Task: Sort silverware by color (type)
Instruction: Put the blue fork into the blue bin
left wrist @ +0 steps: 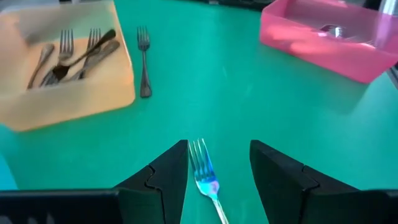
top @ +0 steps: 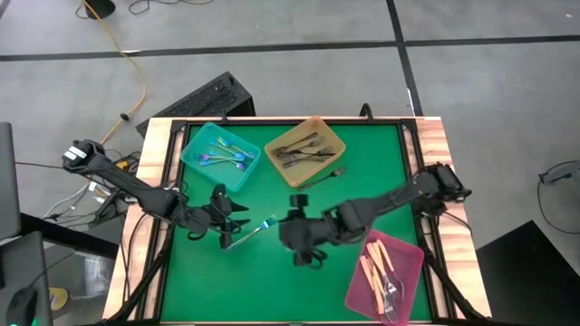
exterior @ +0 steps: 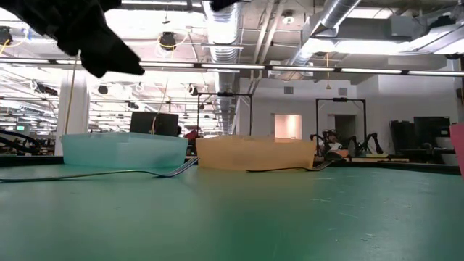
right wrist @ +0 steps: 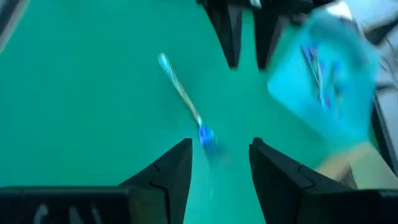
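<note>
An iridescent blue fork (top: 255, 231) lies flat on the green table mat between my two grippers, also seen in the low view (exterior: 109, 174). My left gripper (left wrist: 219, 147) hovers open above its handle end, and the fork's tines (left wrist: 200, 158) show between the fingers without touching them. My right gripper (right wrist: 221, 143) is open at the tine end (right wrist: 206, 135), also apart from it. More blue silverware lies in the teal tray (top: 194, 165). Dark grey pieces lie in the amber tray (top: 337, 143), and cream-handled ones in the pink tray (top: 412, 263). One dark fork (top: 322, 177) lies loose on the mat.
The three trays stand at the far left, far centre and near right of the mat. The loose dark fork (left wrist: 144, 59) lies just beside the amber tray (left wrist: 68, 102). A black frame borders the mat. Bare green mat (top: 245, 290) stretches along the near side.
</note>
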Tool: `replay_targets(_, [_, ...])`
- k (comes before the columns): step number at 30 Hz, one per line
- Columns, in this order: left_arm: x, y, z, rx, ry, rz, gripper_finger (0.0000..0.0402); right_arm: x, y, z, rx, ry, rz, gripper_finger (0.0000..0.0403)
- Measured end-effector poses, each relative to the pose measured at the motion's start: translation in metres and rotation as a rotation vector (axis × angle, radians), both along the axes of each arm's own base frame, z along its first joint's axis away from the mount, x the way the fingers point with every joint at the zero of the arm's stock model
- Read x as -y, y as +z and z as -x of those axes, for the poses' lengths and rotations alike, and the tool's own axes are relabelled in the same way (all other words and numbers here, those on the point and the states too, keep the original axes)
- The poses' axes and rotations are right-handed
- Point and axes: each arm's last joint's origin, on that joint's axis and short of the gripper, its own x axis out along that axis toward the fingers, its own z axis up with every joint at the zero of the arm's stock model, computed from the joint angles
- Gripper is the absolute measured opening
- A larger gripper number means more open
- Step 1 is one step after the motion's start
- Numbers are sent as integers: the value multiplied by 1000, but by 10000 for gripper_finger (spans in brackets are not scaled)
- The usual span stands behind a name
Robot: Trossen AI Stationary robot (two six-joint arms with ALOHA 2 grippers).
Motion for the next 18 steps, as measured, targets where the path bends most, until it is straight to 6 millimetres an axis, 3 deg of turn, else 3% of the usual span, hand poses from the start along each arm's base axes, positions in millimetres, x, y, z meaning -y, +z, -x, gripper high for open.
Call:
replay_targets(8, [-7,23,18,-10,-2,-49,156,31,-11,-45,141,137,-60,179])
replay_targets(18, [-18,30,40,-25,28,-32,156,49,-61,-88,182,240,-91,179])
